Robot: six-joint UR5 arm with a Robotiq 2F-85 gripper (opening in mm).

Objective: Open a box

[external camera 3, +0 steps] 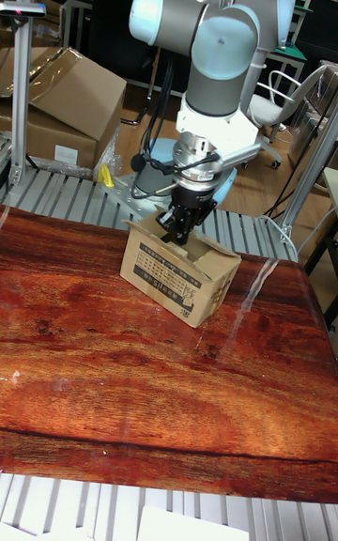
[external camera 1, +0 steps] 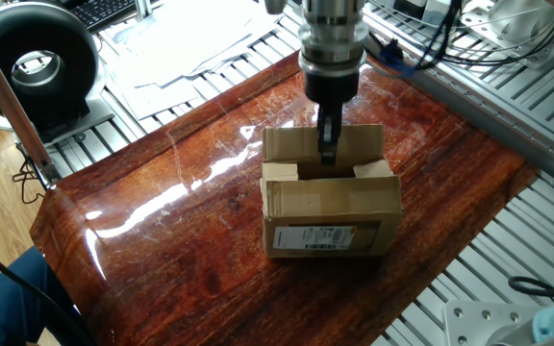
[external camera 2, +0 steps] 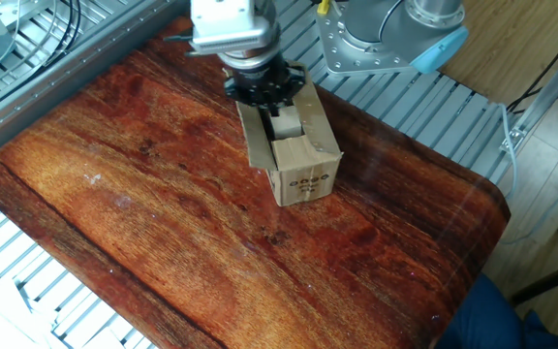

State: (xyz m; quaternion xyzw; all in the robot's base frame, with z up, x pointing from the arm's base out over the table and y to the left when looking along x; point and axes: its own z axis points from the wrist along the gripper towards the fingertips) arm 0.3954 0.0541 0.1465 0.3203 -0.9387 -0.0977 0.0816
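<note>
The brown cardboard box (external camera 1: 331,206) sits mid-table with its white barcode label (external camera 1: 323,238) facing the near side. Its far flap (external camera 1: 291,144) stands upright, while the near flap (external camera 1: 306,198) lies flat over the top. My gripper (external camera 1: 327,154) points straight down over the open far half, just in front of the raised flap, with its fingers together and nothing seen between them. The other fixed view shows the gripper (external camera 2: 277,109) above the box (external camera 2: 296,165). In the tall view the gripper (external camera 3: 178,229) dips into the top of the box (external camera 3: 178,274).
The glossy wooden tabletop (external camera 1: 190,240) is ringed by aluminium rails (external camera 1: 508,86). A black round device (external camera 1: 37,58) and papers (external camera 1: 190,38) lie beyond the far left corner. The arm's base (external camera 2: 386,39) stands behind the box. Large cardboard cartons (external camera 3: 66,100) sit off the table.
</note>
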